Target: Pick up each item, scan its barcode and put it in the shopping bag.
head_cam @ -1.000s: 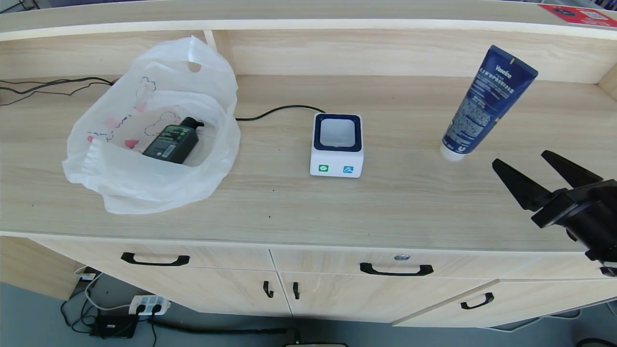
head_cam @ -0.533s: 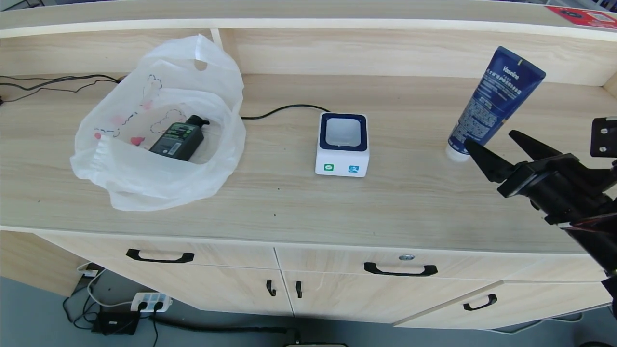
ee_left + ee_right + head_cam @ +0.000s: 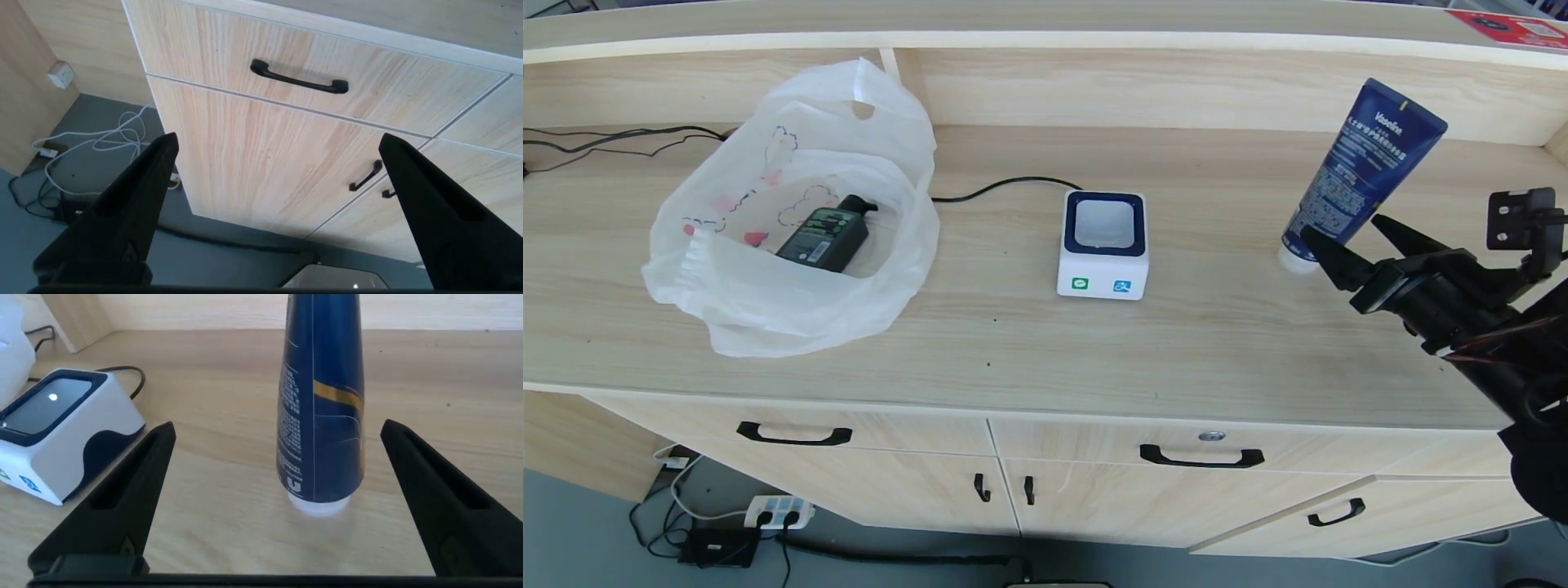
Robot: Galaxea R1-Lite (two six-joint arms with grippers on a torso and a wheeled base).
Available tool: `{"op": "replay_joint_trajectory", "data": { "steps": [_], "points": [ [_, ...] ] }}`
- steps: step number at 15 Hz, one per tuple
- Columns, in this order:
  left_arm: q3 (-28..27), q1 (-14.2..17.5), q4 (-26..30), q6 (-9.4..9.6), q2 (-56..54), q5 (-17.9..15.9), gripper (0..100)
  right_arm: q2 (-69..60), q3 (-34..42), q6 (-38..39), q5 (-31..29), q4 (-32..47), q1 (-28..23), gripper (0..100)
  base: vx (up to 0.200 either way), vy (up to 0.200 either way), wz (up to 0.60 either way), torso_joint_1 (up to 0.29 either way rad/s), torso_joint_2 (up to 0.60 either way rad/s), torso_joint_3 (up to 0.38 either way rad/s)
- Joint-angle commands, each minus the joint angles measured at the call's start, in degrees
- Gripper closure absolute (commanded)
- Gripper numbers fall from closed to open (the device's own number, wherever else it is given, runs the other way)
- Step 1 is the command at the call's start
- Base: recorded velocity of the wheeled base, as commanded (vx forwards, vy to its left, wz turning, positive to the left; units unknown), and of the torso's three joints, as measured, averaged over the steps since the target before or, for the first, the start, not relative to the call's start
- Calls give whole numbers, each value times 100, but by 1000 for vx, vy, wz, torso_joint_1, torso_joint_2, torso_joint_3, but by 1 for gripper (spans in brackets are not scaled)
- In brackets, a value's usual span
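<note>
A blue tube (image 3: 1364, 171) with a white cap stands cap-down at the right of the counter, leaning a little; it rises in the right wrist view as the blue tube (image 3: 321, 400). My right gripper (image 3: 1347, 235) is open just in front of it, fingertips level with its cap, nothing between them. In its own view the right gripper (image 3: 278, 465) frames the tube. A white scanner (image 3: 1103, 244) with a dark-rimmed window sits mid-counter. The white shopping bag (image 3: 792, 212) lies open at the left with a dark bottle (image 3: 825, 237) inside. My left gripper (image 3: 278, 175) is open, down before the drawers.
The scanner's black cable (image 3: 1001, 187) runs back toward the bag. A raised wooden ledge (image 3: 1045, 41) borders the counter's far side. Drawers with black handles (image 3: 1201, 457) lie below the counter's front edge. Bare wood stretches between bag, scanner and tube.
The right gripper has moved forward and slightly down to the foot of the blue tube, still open. The head view shifted slightly a second ago; the objects stayed put.
</note>
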Motion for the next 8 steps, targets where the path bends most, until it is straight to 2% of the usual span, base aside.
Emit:
{"op": "replay_joint_trajectory", "data": {
  "steps": [1,4,8],
  "points": [
    [0,4,-1,3,2,1,0,289,-272,110,15,-6,-148,0,0,0,0,0,0,0],
    [0,4,-27,12,2,1,0,623,-887,180,138,-6,-271,0,0,0,0,0,0,0],
    [0,4,-27,3,2,1,0,1001,-1344,206,208,-6,-306,0,0,0,0,0,0,0]
  ]
}}
